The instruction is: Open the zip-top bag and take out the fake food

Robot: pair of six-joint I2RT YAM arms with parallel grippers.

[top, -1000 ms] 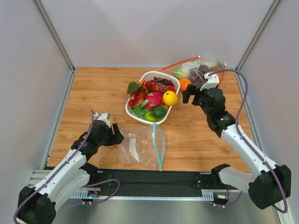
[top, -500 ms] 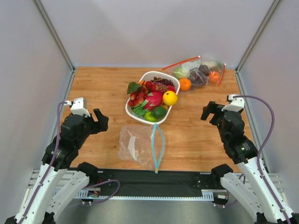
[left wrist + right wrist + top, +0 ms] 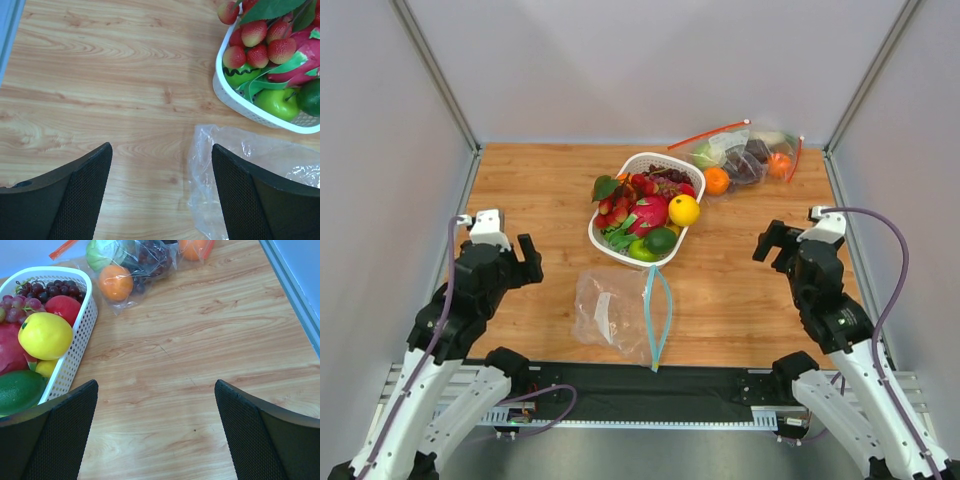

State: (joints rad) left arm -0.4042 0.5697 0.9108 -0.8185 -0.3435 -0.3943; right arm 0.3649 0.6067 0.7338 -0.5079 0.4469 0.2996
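Note:
The zip-top bag point(image 3: 612, 316) lies flat on the wood near the front edge, its teal zip strip point(image 3: 661, 312) looping open on its right side. It looks empty. The fake food sits in a white basket point(image 3: 632, 167): a yellow lemon point(image 3: 684, 210), a dark green fruit point(image 3: 661, 240) and red strawberries point(image 3: 614, 212). My left gripper point(image 3: 523, 262) is open and empty, raised left of the bag; its wrist view shows the bag's corner point(image 3: 250, 160) by the right finger. My right gripper point(image 3: 775, 245) is open and empty, raised over bare wood right of the basket.
A clear bag with a red-orange zip strip point(image 3: 745, 155) lies at the back right, holding an orange point(image 3: 716, 180) and other produce. A pink dragon fruit point(image 3: 648, 213) and purple grapes point(image 3: 668, 177) are also in the basket. Grey walls enclose the table.
Both arms have drawn back from the table's middle, the right away from the back-right bag, the left up and away from the teal-strip bag. In the last half second they barely moved.

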